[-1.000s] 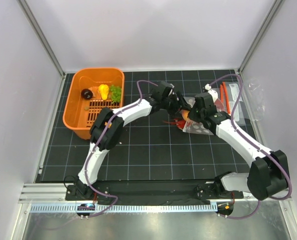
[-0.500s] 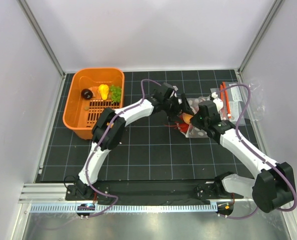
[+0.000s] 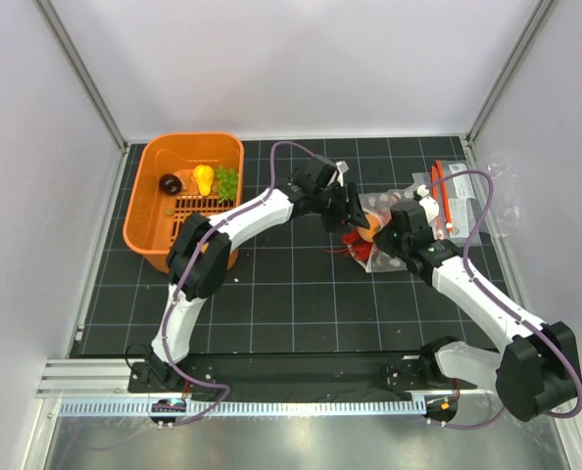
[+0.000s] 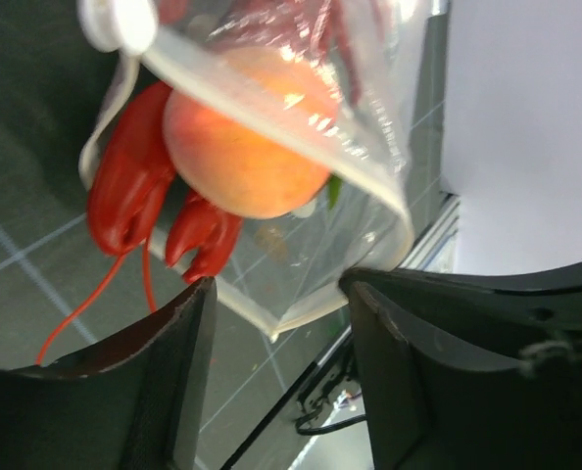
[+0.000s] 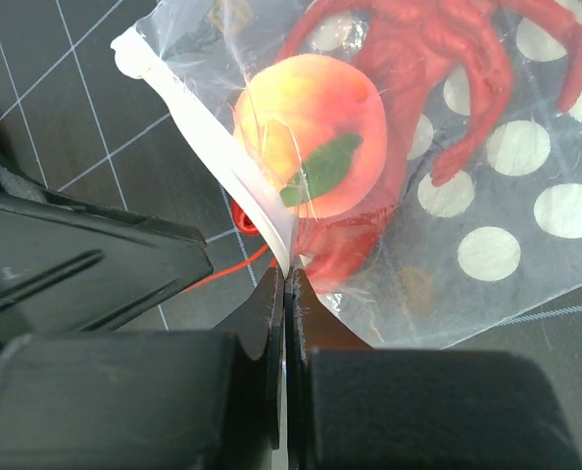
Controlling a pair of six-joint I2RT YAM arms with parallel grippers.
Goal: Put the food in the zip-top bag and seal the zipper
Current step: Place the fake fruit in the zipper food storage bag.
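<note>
1. Your right gripper (image 5: 283, 279) pinches the zipper (image 5: 205, 137). Your left gripper (image 4: 276, 294) gapes empty at the mouth of the zip-top bag (image 5: 487, 206), between the arms.
2. Lobster (image 4: 124, 201) claws and peach (image 4: 247, 147) crowd the mouth: sealing now likely jams on them or spills them.
3. Grape bunch (image 3: 228, 181) sits in the basket (image 3: 139, 235).
</note>
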